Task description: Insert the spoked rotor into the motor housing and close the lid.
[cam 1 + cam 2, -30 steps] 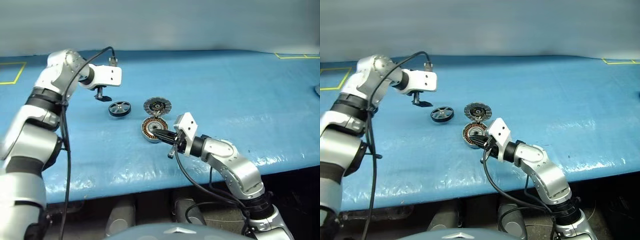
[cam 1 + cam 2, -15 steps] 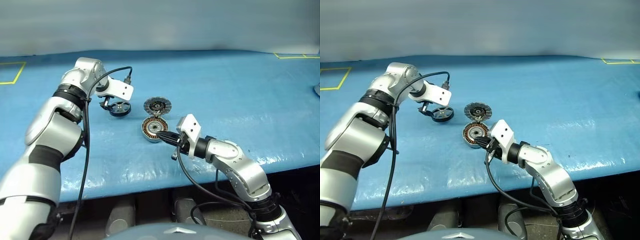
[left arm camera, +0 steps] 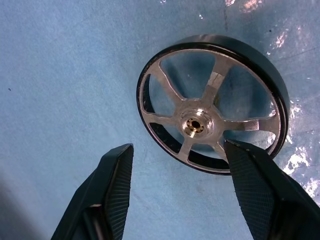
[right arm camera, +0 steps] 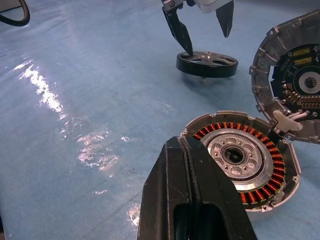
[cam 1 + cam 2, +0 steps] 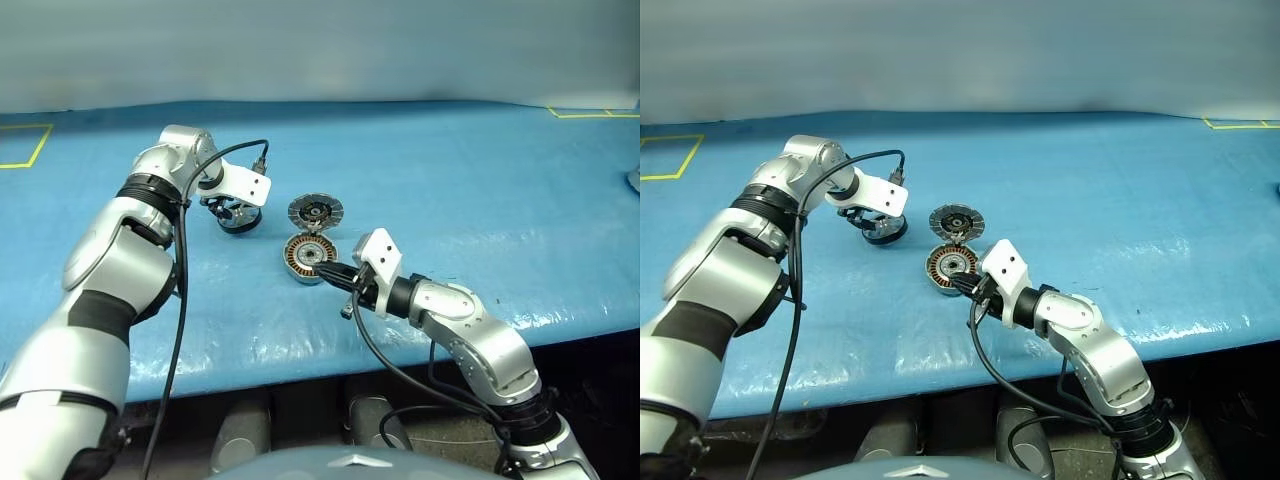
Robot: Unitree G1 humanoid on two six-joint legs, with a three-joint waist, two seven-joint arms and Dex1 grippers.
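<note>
The spoked rotor (image 5: 238, 222), with its black rim and silver spokes, lies flat on the blue table. My left gripper (image 5: 232, 210) points down over it, open, with one finger on each side of the rim (image 3: 210, 102); the fingertips (image 4: 190, 50) hover at the rotor's top. The motor housing (image 5: 309, 258) with its copper windings sits to the right. Its hinged lid (image 5: 315, 211) stands open behind it, inner face showing (image 4: 295, 90). My right gripper (image 5: 335, 272) is shut and empty, with its tips at the housing's near rim (image 4: 240, 160).
The blue table cover (image 5: 480, 190) stretches wide to the right and back. Yellow tape marks lie at the far left (image 5: 25, 145) and far right (image 5: 590, 110). The front edge of the table (image 5: 250, 370) runs close under my right arm.
My left gripper came down and to the right, from beside the rotor to over it, and its fingers narrowed a little. The right arm has kept still.
</note>
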